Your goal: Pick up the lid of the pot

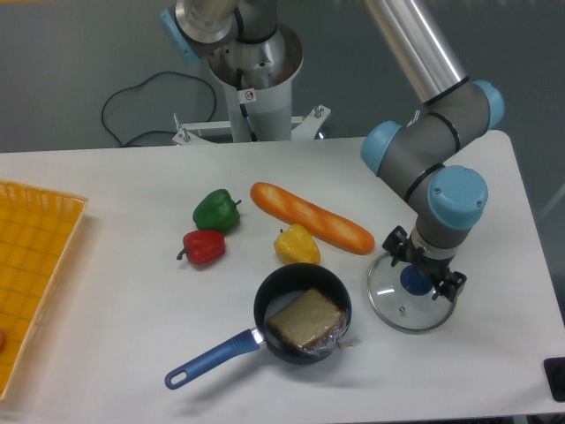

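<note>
Edges first: my gripper hung over the right part of the white table, with tabletop running right of the lid and between the lid and the near edge. The pan stood just left of the lid, its handle slanting out toward the near left. Farther left, more tabletop stretched between the handle and the orange crate at the left of the view. The far edge lay beyond the vegetables.

Pot lid: clear, round, lying flat directly below my hand, its blue knob showing between my fingers. The fingers stood apart, one to each side of the knob. Whether they touched the glass I could not tell.

Containers: black pan, blue handle. In it, a brown block, tilted in outline, with a clear, crinkled piece at its near right corner, reaching over the rim. The crate's contents I could not make out.

Beyond the pan: yellow pepper near its far rim, then a long orange piece lying slantwise. Off to the left, a red vegetable just beside a green pepper.
</note>
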### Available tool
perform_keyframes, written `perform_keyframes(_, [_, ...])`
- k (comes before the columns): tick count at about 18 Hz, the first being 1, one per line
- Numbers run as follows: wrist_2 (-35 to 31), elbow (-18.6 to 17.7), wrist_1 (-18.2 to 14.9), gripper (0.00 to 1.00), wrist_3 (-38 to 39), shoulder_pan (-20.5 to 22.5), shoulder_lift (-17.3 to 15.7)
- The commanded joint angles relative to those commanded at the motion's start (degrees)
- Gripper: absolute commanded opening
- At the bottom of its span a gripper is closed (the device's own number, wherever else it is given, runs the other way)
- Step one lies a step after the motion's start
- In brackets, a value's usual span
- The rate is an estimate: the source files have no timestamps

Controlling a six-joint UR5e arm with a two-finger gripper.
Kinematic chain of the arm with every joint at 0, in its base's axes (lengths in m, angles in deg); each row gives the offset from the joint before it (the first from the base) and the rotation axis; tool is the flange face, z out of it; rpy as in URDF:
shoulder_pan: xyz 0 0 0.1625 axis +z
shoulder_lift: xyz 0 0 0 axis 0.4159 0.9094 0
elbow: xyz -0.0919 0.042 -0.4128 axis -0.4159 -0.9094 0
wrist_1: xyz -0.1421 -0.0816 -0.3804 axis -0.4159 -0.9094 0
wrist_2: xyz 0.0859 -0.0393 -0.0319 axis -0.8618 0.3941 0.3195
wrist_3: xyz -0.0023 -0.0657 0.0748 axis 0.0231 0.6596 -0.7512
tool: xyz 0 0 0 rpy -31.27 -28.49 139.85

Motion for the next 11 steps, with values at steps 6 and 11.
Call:
perform_keyframes(6, [-0.35,-0.09,-0.09,1.0,0.97,-0.26,0.27])
perform_keyframes(11, [-0.53,-0.27,-0.18,1.0,0.97,-0.26,0.7])
